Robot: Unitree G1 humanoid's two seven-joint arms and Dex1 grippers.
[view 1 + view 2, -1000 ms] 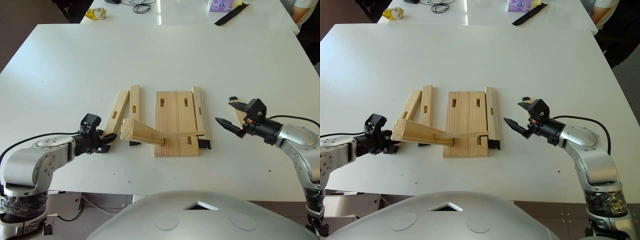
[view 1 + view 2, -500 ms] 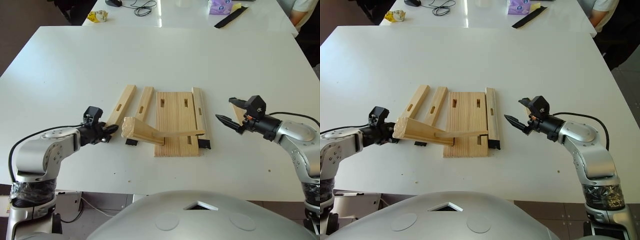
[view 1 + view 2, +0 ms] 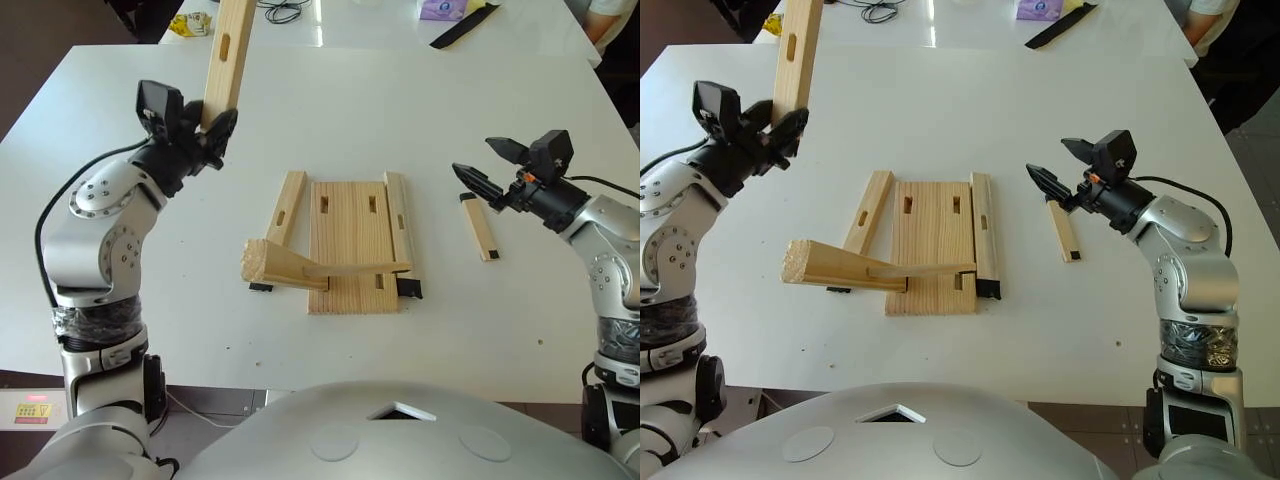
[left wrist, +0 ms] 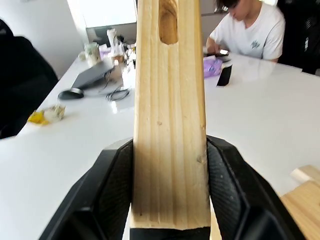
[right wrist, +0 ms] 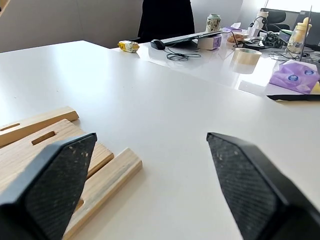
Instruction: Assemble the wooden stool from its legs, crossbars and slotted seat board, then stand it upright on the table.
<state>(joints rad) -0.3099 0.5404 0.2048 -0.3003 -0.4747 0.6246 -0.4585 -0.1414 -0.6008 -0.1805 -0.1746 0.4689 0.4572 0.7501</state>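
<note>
Leg lifted: the left gripper (image 3: 212, 128) has swung the slotted leg (image 3: 228, 50) up off the desk (image 3: 400, 100), and the right gripper (image 3: 472, 156) has drawn back and risen, uncovering a short crossbar (image 3: 480, 227).

The left gripper is clamped on the leg's lower end, with the leg rising almost upright above it, well clear of the desk. The board (image 3: 350, 245) lies flat, well below this gripper and off to its right. The right gripper's jaws stand apart and empty, the crossbar lying on the desk just below them. Held so low, the long leg may lever in the grip, so the clamp should stay firm. I judge the leg's end should be squared to a board slot before it comes down.
</note>
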